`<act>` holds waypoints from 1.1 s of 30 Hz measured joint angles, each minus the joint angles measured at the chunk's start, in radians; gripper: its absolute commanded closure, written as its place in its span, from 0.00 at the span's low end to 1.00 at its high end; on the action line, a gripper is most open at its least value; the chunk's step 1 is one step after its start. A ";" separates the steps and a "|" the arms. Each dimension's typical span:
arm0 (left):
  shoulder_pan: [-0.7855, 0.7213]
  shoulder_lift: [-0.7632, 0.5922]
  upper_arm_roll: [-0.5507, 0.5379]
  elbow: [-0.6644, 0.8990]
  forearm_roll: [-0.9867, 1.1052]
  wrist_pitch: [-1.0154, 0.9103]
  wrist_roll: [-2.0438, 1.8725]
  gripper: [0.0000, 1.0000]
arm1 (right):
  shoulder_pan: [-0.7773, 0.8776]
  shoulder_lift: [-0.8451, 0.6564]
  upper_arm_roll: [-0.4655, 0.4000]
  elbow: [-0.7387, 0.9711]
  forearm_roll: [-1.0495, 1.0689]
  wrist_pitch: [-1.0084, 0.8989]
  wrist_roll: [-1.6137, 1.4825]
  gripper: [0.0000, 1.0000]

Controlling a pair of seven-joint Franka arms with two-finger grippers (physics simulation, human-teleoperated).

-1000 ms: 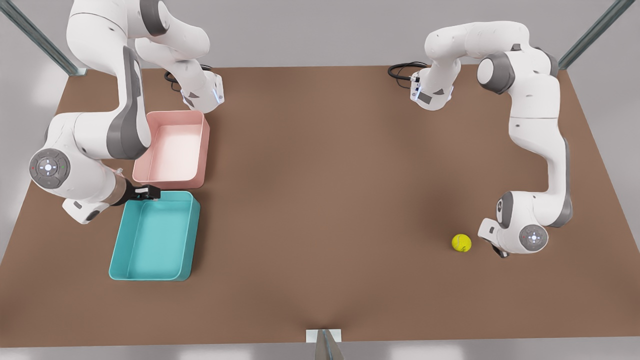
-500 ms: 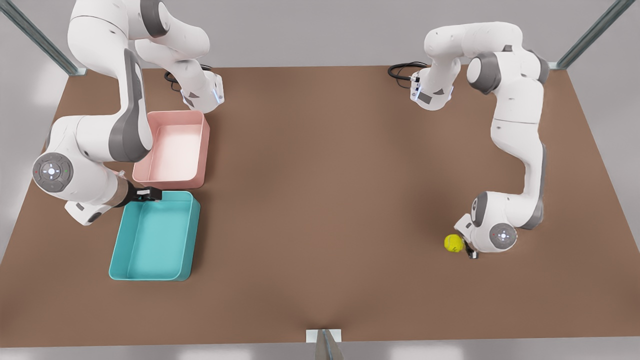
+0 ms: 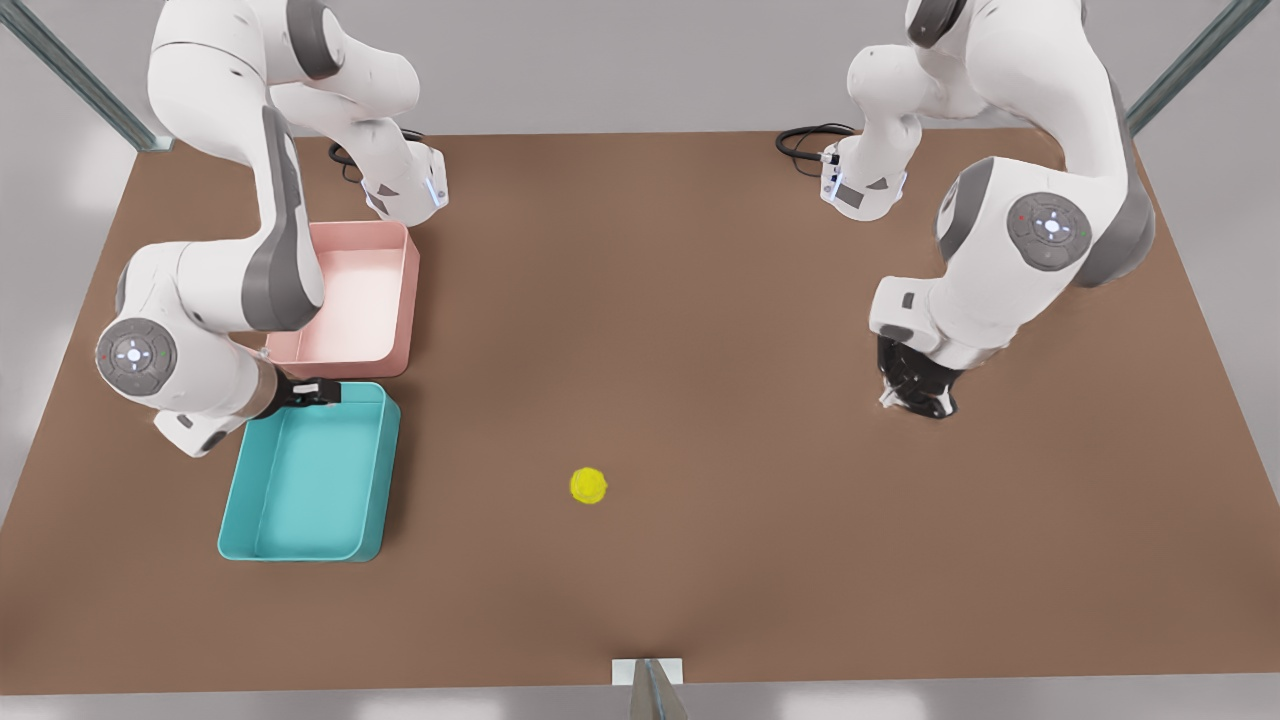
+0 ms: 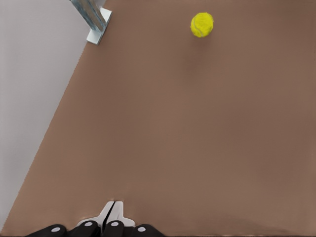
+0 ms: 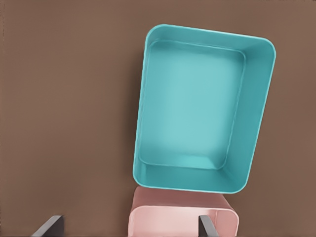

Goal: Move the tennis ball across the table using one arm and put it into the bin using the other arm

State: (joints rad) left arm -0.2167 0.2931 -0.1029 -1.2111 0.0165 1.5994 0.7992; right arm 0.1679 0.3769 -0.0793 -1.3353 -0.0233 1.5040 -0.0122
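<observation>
No readable text, labels or numbers anywhere

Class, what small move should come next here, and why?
Probably swing the open right hand from the bin toward the tennis ball, which lies loose between the arms; the shut left hand is well away from it.

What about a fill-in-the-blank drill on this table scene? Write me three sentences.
The tennis ball lies on the ___, outside the bin. The left gripper, away from the ball, has its fingers ___. The right gripper, open, hovers at the bin's rim nearest the ___ tray.
Missing: table; shut; pink.
</observation>
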 measured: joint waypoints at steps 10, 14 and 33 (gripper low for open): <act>0.090 0.014 0.028 -0.036 -0.070 -0.308 -0.543 0.00 | 0.220 0.331 0.009 0.090 0.045 0.285 0.032 0.00; 0.098 0.011 0.022 -0.039 -0.085 -0.339 -0.701 0.00 | 0.269 0.421 0.009 0.108 0.059 0.465 0.047 0.00; 0.099 0.014 0.022 -0.043 -0.083 -0.381 -1.112 0.00 | 0.347 0.407 -0.084 -0.184 0.186 0.860 0.089 0.00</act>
State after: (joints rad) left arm -0.1181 0.3067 -0.0810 -1.2536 -0.0660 1.2185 -0.3132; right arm 0.5148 0.7843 -0.1632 -1.5192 0.1625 2.3637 0.0766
